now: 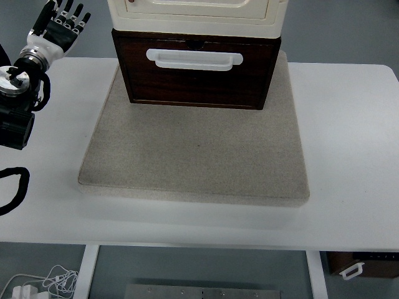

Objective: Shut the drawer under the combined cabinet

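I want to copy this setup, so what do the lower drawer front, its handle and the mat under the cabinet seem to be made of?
The drawer front looks like dark brown wood or wood veneer, with visible grain and a low sheen. Its handle seems to be smooth white moulded plastic with rounded edges. The mat looks like a beige-grey speckled slab, matte and fine-grained, perhaps stone, composite or dense felt; the picture cannot settle which.

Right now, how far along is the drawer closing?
The dark wooden drawer under the cream cabinet looks pushed in, or nearly: its front sits about flush with the cabinet above, white handle facing out. Nothing is in hand: the left hand hangs open off to the drawer's left, touching nothing. Whether a last push remains is unclear.
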{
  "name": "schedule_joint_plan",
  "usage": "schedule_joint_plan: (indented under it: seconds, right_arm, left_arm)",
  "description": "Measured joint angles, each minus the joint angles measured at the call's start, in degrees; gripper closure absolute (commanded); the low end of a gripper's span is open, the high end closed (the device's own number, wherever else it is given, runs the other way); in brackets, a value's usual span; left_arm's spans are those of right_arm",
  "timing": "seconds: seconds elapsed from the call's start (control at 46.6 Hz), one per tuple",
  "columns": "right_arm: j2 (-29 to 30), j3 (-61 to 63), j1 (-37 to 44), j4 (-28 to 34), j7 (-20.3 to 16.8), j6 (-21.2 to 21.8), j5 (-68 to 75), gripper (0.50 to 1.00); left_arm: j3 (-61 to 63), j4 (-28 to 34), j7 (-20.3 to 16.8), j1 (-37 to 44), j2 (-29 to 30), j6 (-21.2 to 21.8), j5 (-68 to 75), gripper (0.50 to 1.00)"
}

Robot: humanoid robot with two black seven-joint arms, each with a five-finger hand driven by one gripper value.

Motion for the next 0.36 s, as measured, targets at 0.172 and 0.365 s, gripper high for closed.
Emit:
schedule_joint_plan:
  seconds: [0.172,0.365]
  right_arm:
    - [0.0,0.0,0.0,-0.02,-0.01,0.05,0.0,0.548]
    - [0.0,0.0,-0.01,-0.01,0.0,0.05,-0.09,0.548]
  left_arm:
    - [0.1,0.01,-0.2,0.08,-0.12,-0.33,-0.04,0.504]
    - [0.2,-0.13,-0.62,-0.04,-1.56,-0.37,0.0,0.504]
